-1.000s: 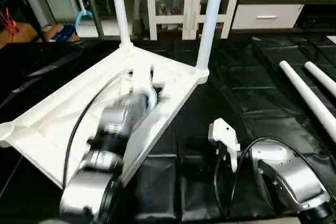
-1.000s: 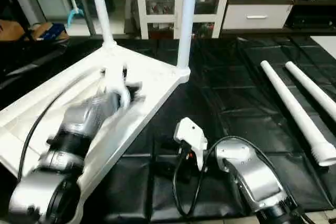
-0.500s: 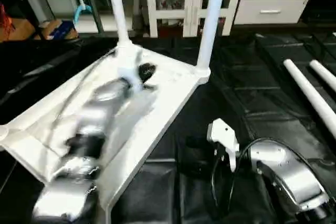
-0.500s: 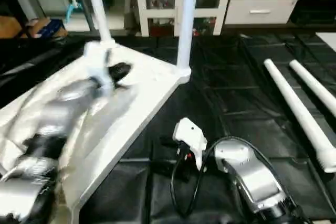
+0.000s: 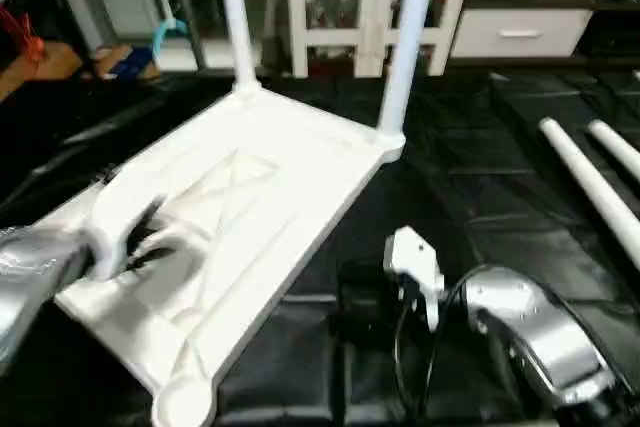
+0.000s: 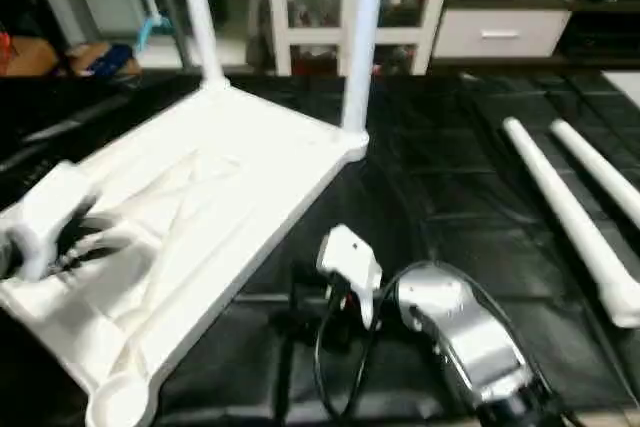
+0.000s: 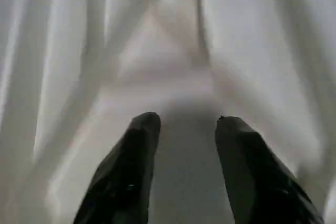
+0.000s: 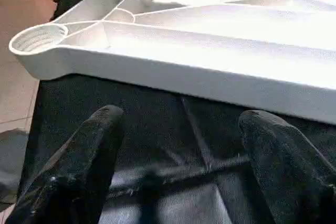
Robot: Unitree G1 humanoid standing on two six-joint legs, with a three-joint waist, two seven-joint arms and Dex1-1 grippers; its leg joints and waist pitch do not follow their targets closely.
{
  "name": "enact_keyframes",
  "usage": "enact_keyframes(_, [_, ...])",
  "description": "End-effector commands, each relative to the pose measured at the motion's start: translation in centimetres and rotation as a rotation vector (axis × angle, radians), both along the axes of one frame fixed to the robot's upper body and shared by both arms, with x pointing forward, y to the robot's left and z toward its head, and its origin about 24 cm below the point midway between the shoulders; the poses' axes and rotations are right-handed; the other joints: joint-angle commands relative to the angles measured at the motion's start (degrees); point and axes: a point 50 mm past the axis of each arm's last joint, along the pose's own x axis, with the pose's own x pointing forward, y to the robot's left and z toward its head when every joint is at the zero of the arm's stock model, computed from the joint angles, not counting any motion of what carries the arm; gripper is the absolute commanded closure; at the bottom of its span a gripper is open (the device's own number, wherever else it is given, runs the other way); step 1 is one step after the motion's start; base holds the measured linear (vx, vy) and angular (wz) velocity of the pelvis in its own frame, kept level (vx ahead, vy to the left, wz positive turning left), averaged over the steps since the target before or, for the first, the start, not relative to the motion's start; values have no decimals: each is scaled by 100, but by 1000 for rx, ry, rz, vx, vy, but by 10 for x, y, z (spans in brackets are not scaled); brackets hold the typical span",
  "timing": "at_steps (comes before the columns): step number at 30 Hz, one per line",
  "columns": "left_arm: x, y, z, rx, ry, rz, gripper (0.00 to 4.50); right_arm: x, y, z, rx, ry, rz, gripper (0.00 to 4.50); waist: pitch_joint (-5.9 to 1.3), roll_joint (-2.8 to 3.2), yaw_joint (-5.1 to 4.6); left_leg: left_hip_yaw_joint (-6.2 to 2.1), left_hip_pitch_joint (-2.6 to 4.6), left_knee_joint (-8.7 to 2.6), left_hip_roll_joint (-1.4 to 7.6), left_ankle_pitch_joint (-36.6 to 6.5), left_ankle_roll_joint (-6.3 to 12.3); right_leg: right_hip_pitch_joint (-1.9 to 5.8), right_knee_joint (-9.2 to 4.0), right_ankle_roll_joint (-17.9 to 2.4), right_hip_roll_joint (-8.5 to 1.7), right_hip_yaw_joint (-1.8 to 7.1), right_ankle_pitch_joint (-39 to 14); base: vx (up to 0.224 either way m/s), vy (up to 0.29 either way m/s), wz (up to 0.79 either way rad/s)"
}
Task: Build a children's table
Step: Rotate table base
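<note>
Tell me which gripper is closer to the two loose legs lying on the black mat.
Right. The right gripper hangs over the mat between the tabletop and the loose legs. The left gripper hovers over the tabletop's ribbed underside, farther away.

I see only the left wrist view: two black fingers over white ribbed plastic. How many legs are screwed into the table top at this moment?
Observer: Two. One upright leg and a second upright leg stand in the far corner sockets of the table top.
Operator: Where are the other legs?
Observer: Two loose legs lie side by side on the black mat, on the robot's right.
Operator: What does the right pincer do?
Observer: The right pincer is open and holds nothing. It is over the mat, beside the table top's edge.
Operator: Is a socket free near it?
Observer: Yes, the threaded corner socket on that edge is empty.
</note>
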Motion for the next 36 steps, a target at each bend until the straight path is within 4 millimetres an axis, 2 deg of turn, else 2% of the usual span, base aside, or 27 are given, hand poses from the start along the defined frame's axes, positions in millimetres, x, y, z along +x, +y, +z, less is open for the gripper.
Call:
enact_keyframes(1, [-3, 4, 7, 43, 1, 2, 220, 0, 3, 4, 9, -21, 20, 73, -249, 76, -34, -289, 207, -632, 306, -3090, -461, 39, -454, -577, -268, 201, -3092, 0, 0, 0])
enact_keyframes(2, [-15, 13, 7, 122, 72, 9, 220, -1, 2, 4, 8, -19, 18, 73, -232, 97, -37, -281, 251, -625, 299, -3206, -462, -10, -494, -560, -259, 208, -3210, 0, 0, 0])
enact_keyframes(4, [-24, 18, 7, 145, 124, 14, 220, -1, 2, 4, 9, -18, 15, 73, -191, 84, -77, -327, 193, -658, 300, -3437, -462, 13, -500, -480, -263, 182, -3465, 0, 0, 0])
enact_keyframes(7, [-30, 20, 4, 149, 165, 10, 220, -1, 1, 4, 8, -18, 13, 73, -192, 112, -60, -310, 311, -625, 290, -3623, -486, -79, -579, -434, -244, 186, -3573, 0, 0, 0])
enact_keyframes(9, [-33, 21, 5, 159, 177, 15, 220, -1, 0, 4, 6, -18, 11, 73, -140, 111, -84, -333, 311, -660, 286, -3933, -496, -57, -604, -337, -225, 132, -3790, 0, 0, 0])
enact_keyframes(11, [-35, 23, 4, 184, 190, 17, 220, -1, 0, 4, 6, -17, 10, 73, -142, 93, -94, -342, 328, -651, 275, -4019, -493, -57, -619, -264, -224, 113, -3952, 0, 0, 0])
enact_keyframes(13, [-35, 23, 2, 184, 191, 18, 220, -1, -1, 4, 5, -16, 10, 73, -127, 104, -115, -373, 307, -660, 269, -4124, -486, -33, -633, -186, -230, 79, -4117, 0, 0, 0])
enact_keyframes(14, [-35, 20, -1, 171, 193, 12, 220, -1, -1, 4, 5, -16, 10, 73, -104, 122, -140, -404, 315, -693, 280, -4343, -503, -7, -638, -161, -210, 12, -4104, 0, 0, 0])
enact_keyframes(16, [-32, 13, -9, 129, 182, 8, 220, -1, 0, 4, 6, -16, 12, 73, -88, 153, -175, -429, 308, -767, 307, -4586, -530, 57, -594, -218, -161, -65, -3764, 0, 0, 0])
enact_keyframes(18, [-27, 2, -22, 81, 160, 17, 220, 0, 1, 4, 9, -18, 13, 73, -79, 166, -188, -395, 331, -843, 326, -4752, -521, 112, -550, -280, -105, -132, -3454, 0, 0, 0])
enact_keyframes(19, [-26, 0, -27, 66, 159, 21, 220, 0, 1, 4, 10, -17, 13, 73, -76, 178, -194, -380, 315, -888, 338, -4770, -522, 151, -493, -311, -101, -126, -3368, 0, 0, 0])
enact_keyframes(20, [-25, -3, -32, 56, 164, 22, 220, 0, 1, 4, 10, -18, 14, 73, -63, 169, -204, -361, 313, -873, 300, -4683, -512, 166, -530, -265, -129, -132, -3537, 0, 0, 0])
enact_keyframes(21, [-25, -7, -39, 52, 175, 16, 220, 0, 1, 4, 9, -18, 14, 73, -22, 168, -217, -315, 373, -852, 263, -4677, -488, 102, -676, -123, -83, -249, -4048, 0, 0, 0])
enact_keyframes(22, [-25, -9, -46, 60, 186, 13, 220, 0, 1, 5, 9, -19, 14, 73, 30, 195, -247, -213, 360, -911, 265, -4747, -419, 158, -701, 50, 123, -582, -4192, -74, -49, 1])
enact_keyframes(23, [-25, -10, -47, 62, 188, 13, 220, 0, 1, 5, 9, -19, 14, 73, 60, 277, -146, -148, 34, -1259, 404, -4955, -381, 484, -138, 16, 235, -614, -3721, -132, -68, 8])
enact_keyframes(24, [-24, -11, -52, 64, 189, 17, 220, 0, 1, 5, 9, -19, 13, 73, -43, 382, 533, 347, -771, -1660, 392, -5283, -732, 1025, 1020, -348, 209, -441, -1949, -132, -68, 8])
enact_keyframes(25, [-22, -13, -58, 67, 188, 29, 220, 0, 0, 5, 9, -22, 9, 73, -116, 230, 498, 455, -598, -1544, 340, -4711, -626, 929, 1190, -247, 210, -153, -2319, -98, -75, 10])
enact_keyframes(26, [-21, -14, -61, 67, 187, 35, 220, 0, 0, 5, 8, -22, 8, 73, -191, -297, 273, 64, 732, 185, 151, -2337, -712, -410, -339, 404, -438, 384, -6099, 47, -159, 5])
enact_keyframes(27, [-20, -16, -64, 67, 182, 35, 220, 0, 0, 6, 7, -23, 6, 73, -91, -130, 263, -546, 177, 574, -236, -53, -16, -105, -787, 224, -595, 963, -7044, 47, -159, 5])
enact_keyframes(28, [-13, -21, -67, 47, 143, 64, 220, 0, -1, 6, 6, -26, 2, 73, -120, -94, 417, -665, -1, 330, -120, -204, -31, 188, -558, 31, -605, 936, -5915, 116, -127, 0])
enact_keyframes(29, [-11, -22, -68, 39, 131, 77, 220, 0, -1, 6, 5, -27, 0, 73, -127, -57, 431, -655, 88, 112, 23, -500, -118, 111, -415, -146, -440, 877, -5109, 33, -18, 23])
enact_keyframes(30, [-6, -26, -67, 9, 101, 83, 220, 1, -1, 6, 5, -27, -1, 73, -232, 39, 387, -549, 394, -161, 181, -1041, -265, -59, -171, -545, -48, 584, -3269, 33, -18, 23])
enact_keyframes(31, [-5, -28, -67, -1, 91, 83, 220, 1, -2, 6, 5, -27, -1, 73, -192, -38, 258, -529, 348, -269, 189, -1506, -271, -4, -142, -683, 39, 535, -2871, -105, -20, 34])
enact_keyframes(32, [1, -34, -67, -41, 60, 91, 220, 1, -2, 6, 3, -31, -3, 73, -285, 85, 259, -498, 373, -360, 226, -1784, -280, 58, -95, -960, -9, 505, -2239, -96, -1, 19])
enact_keyframes(33, [5, -38, -67, -65, 39, 99, 220, 2, -2, 6, 3, -34, -5, 73, -235, 125, 214, -474, 349, -412, 242, -2083, -266, 69, -166, -1117, -34, 482, -2144, -96, -1, 19])
enact_keyframes(34, [7, -40, -67, -72, 30, 99, 220, 2, -2, 6, 3, -34, -5, 73, -197, 86, 209, -459, 339, -442, 231, -2380, -298, 91, -240, -1105, -82, 494, -2463, 0, 0, 0])
enact_keyframes(36, [17, -50, -65, -114, -26, 114, 220, 3, -1, 7, 4, -40, -7, 73, -191, 72, 218, -440, 345, -458, 223, -2477, -334, 101, -312, -954, -140, 517, -2917, 0, 0, 0])
